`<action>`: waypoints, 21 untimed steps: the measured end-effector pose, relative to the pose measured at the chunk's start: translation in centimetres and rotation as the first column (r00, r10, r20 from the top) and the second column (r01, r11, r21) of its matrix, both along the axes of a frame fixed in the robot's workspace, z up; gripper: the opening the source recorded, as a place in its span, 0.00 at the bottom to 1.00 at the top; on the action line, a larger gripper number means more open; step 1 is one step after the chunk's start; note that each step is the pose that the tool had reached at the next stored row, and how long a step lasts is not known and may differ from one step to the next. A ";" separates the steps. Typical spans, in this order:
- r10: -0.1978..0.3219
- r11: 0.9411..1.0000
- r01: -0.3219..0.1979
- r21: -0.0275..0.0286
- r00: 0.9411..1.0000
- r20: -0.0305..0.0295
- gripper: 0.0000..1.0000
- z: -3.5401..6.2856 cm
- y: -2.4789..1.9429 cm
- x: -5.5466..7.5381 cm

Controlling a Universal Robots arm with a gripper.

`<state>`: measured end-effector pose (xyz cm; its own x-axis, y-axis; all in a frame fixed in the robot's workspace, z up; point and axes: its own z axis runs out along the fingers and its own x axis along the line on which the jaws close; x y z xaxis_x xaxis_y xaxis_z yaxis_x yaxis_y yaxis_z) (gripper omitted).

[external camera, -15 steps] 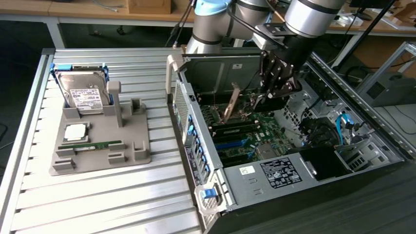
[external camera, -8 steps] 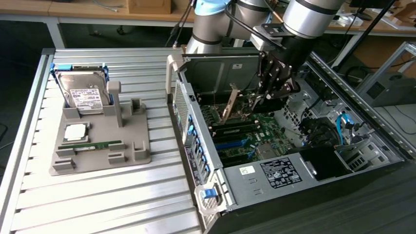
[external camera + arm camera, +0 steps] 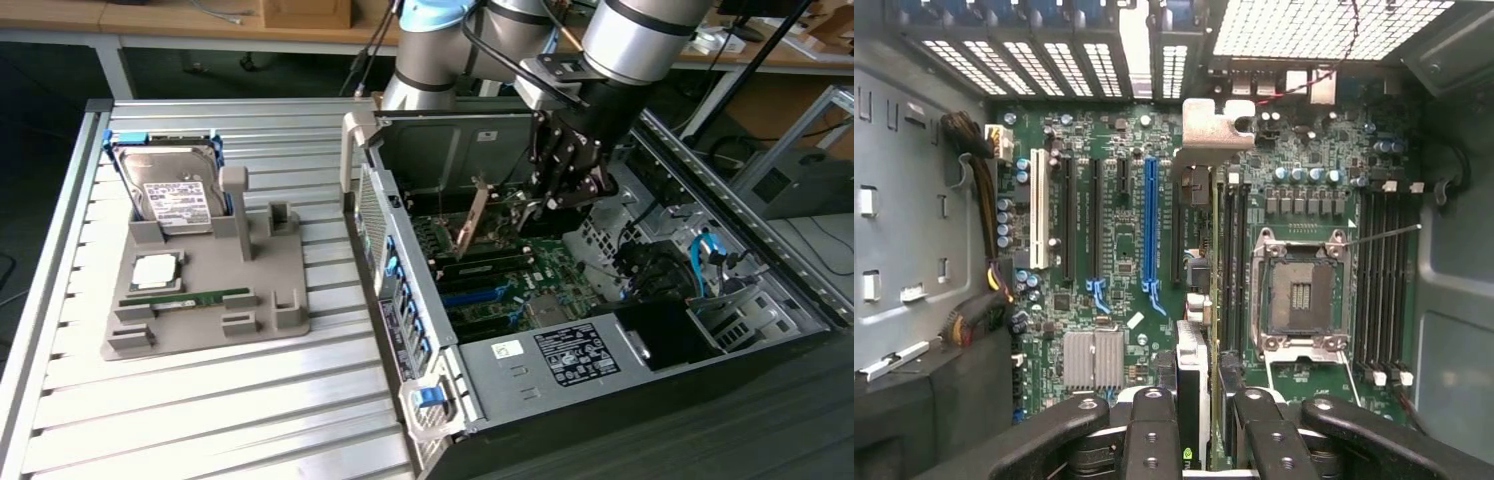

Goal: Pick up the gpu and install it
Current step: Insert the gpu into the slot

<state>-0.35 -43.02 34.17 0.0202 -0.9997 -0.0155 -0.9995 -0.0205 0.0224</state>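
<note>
An open grey metal computer tower case [image 3: 747,250] lies on its side on a ribbed aluminium desk [image 3: 200,400], with its green motherboard [image 3: 1114,290] facing up. The robot arm's black two-fingered end effector [image 3: 541,205] hangs inside the case. It pinches the gpu [image 3: 470,225], a thin flat dark expansion card with a silvery metal bracket, held on edge above the board.

In the wrist view, the gpu [image 3: 1194,390] is clamped between the fingers of the end effector [image 3: 1194,425]. Its bracket [image 3: 1216,125] points towards the slotted rear wall [image 3: 1034,50] of the case. The card hangs near the long blue expansion slot [image 3: 1150,225] and is not seated.

Likely risks:
- **Misalignment:** The card appears to sit beside the blue slot rather than over it. Pressing down from here could drive its edge onto neighbouring black slots or small capacitors.
- **Snagging:** The bracket could catch on the rear wall and twist the card.
- **Tilting:** The grip is on a thin edge, so the card may tilt or slip under insertion force.
</note>
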 end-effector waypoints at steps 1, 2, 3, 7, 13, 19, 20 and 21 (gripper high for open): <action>0.000 1.000 0.000 0.000 1.000 0.000 0.27 -0.02 -0.07 0.0; 0.000 1.000 0.000 0.000 1.000 0.000 0.27 -0.04 -0.14 0.0; 0.000 1.000 0.000 0.000 1.000 0.000 0.27 -0.06 -0.22 -0.1; 0.000 1.000 0.000 0.000 1.000 0.000 0.27 -0.15 -0.47 -0.2; 0.000 1.000 0.000 0.000 1.000 0.000 0.27 -0.20 -0.74 -0.5; 0.000 1.000 0.000 0.001 1.000 0.000 0.27 -0.24 -1.18 -1.0; 0.000 1.000 0.000 0.002 1.000 0.000 0.27 -0.25 -1.30 -1.2; 0.000 1.000 0.000 0.002 1.000 0.000 0.27 -0.26 -1.40 -1.3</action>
